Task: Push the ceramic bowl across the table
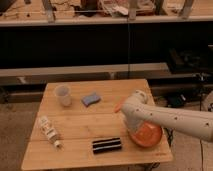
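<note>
Gripper of the white arm is low at the picture-left rim of the ceramic bowl, seemingly touching it; open or closed, I cannot tell. The bowl, near the front right corner of the table, looks to me rigid, rather heavy, glossy and breakable, so it should slide easily on the wooden slats if pressed low on its wall, slowly, because two table edges are close to it. Left of the bowl lies a black striped bar, and behind it a carrot, with a sponge and cup further away.
</note>
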